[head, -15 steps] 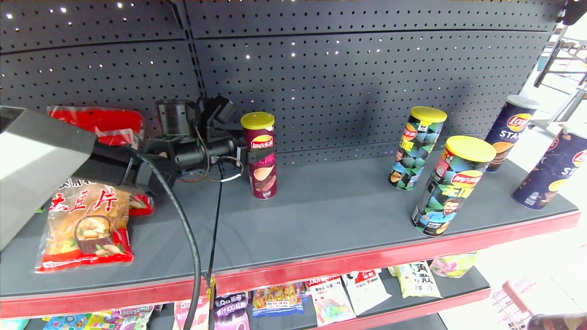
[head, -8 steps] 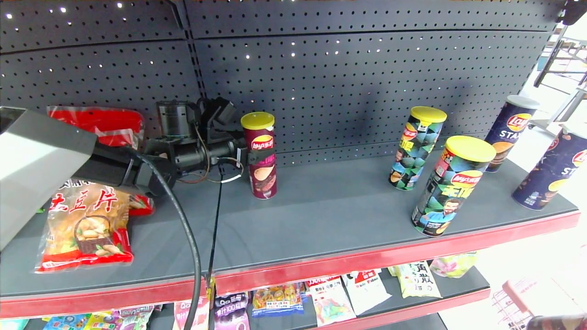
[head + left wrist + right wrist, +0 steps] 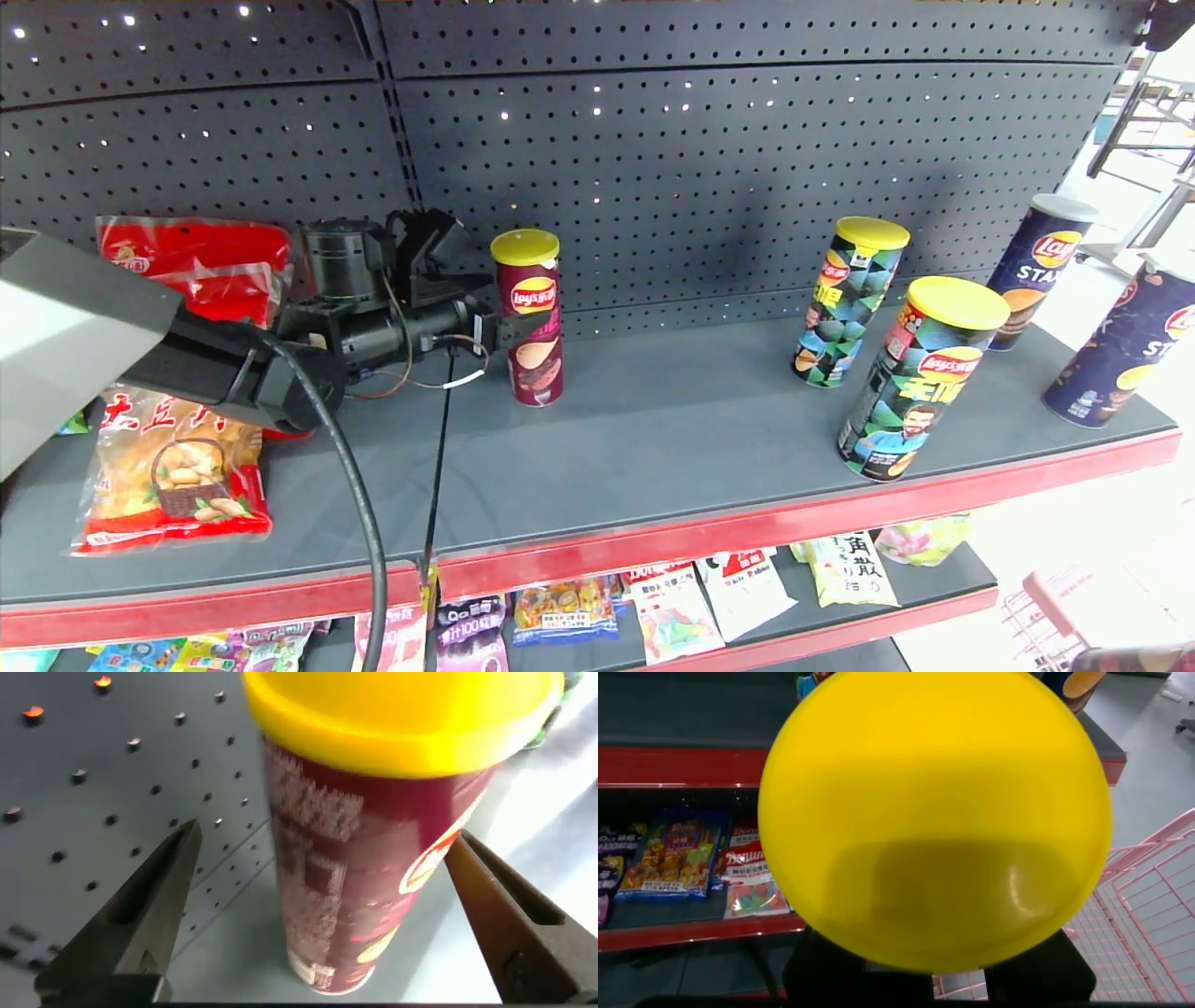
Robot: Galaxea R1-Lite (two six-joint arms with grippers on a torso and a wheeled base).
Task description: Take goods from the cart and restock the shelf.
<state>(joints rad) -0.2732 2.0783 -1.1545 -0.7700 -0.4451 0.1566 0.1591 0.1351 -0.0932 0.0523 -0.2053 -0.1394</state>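
**Left hand open round the maroon tube on the shelf; right hand carrying a second tube**

I see the maroon cardboard crisp tube with a yellow plastic lid (image 3: pixel 534 322) upright on the dark grey metal shelf board (image 3: pixel 653 448). It sits left of the middle, close to the perforated grey back panel (image 3: pixel 709 168). It has a round red-and-yellow logo under the lid and a crisp picture lower down. My left wrist view shows a block of small print down its side (image 3: pixel 374 877).

The left hand (image 3: pixel 525 325) is level with the tube's middle. Its black fingers (image 3: pixel 149 905) are spread apart, one on each side of the tube, with a clear gap on one side and the other finger right up against the tube's edge. In the head view the near finger crosses in front of the label.

The right hand (image 3: pixel 934 980) is closed on a second tube with a round yellow lid (image 3: pixel 934 812). That lid faces the wrist camera and hides the tube body. The tube is out in front of the shelf's red front edge (image 3: pixel 682 765), next to the pink wire cart (image 3: pixel 1148 924).

Also on the shelf board:
- Right: two geometric-patterned tubes with yellow lids (image 3: pixel 920 378), upright, one behind the other.
- Far right: two dark blue tubes with pale lids (image 3: pixel 1036 271).
- Left: a red-and-orange crisp bag (image 3: pixel 173 457) lying flat.
- Behind it: a red plastic bag (image 3: pixel 201 257) by the back panel.
- Tier below: mixed snack packets (image 3: pixel 672 597).
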